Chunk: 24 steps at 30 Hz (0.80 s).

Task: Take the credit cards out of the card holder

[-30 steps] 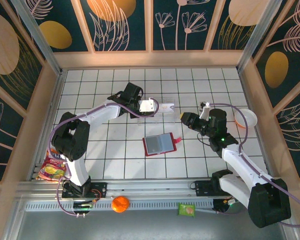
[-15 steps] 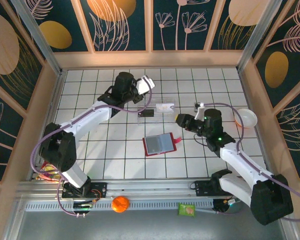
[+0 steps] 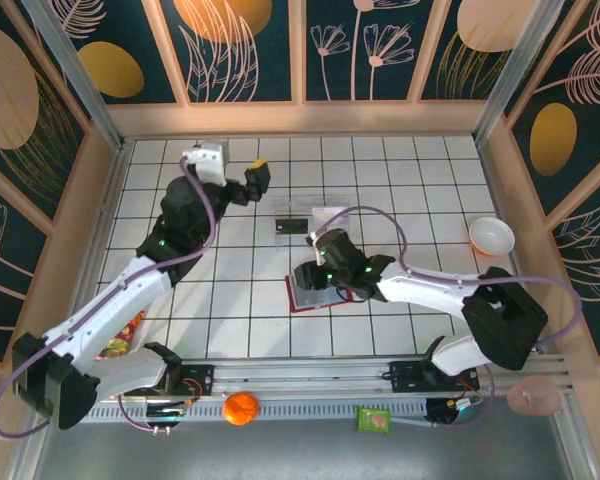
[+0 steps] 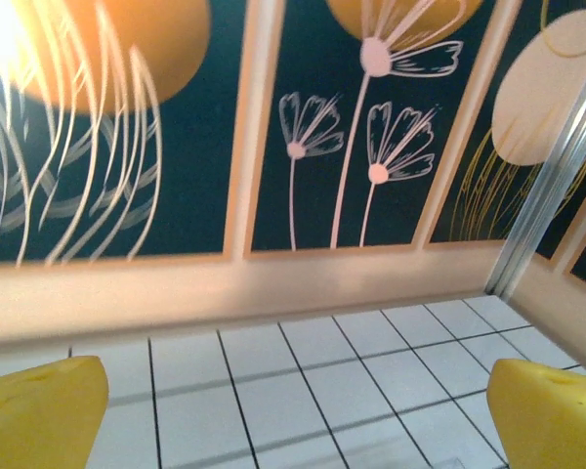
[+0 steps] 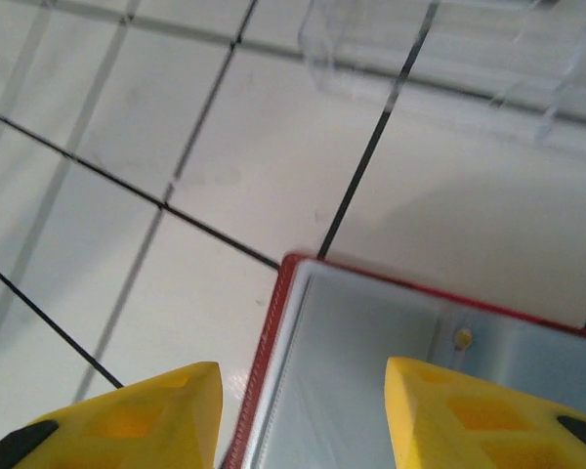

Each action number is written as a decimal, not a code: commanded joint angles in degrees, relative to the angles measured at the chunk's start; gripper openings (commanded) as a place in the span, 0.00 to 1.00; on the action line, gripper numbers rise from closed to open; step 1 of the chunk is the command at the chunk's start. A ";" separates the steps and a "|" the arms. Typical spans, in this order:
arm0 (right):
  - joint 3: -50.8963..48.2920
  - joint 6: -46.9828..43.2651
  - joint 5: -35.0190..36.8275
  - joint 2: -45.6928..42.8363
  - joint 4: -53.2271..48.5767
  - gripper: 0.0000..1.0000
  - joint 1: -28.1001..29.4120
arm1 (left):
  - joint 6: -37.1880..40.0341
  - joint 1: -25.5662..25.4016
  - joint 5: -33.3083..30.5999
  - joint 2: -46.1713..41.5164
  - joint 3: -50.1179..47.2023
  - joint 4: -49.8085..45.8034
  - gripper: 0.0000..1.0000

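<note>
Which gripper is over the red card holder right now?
The right gripper: its open fingers straddle the card holder's red edge. The left gripper faces the back wall, well away from it.

Card holder (image 3: 318, 296): red, lying open and flat on the desk (image 3: 230, 300) just below frame centre in the top view, partly hidden. In the right wrist view, holder (image 5: 361, 337) fills the lower right; red rim, pale grey-blue inside facing up, small brass stud near its upper edge.

Dark card (image 3: 292, 226): flat, above the holder, apart from it.

Pale card (image 3: 329, 213): flat, just right of the dark card, partly hidden.
</note>
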 commanded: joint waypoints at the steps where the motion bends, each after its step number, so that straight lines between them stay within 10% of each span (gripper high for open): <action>1: 3.16 -4.07 9.08 2.54 -6.12 0.47 3.48 | -13.88 0.19 -1.11 -4.69 -6.27 -3.94 0.99; 16: 9.14 -5.19 17.72 13.88 -13.85 0.41 10.59 | -24.03 0.17 3.41 -12.73 -20.26 -11.64 0.91; 24: 7.73 -3.38 16.75 13.42 -9.97 0.11 10.51 | -25.00 0.18 9.75 -8.11 -22.33 -10.98 0.74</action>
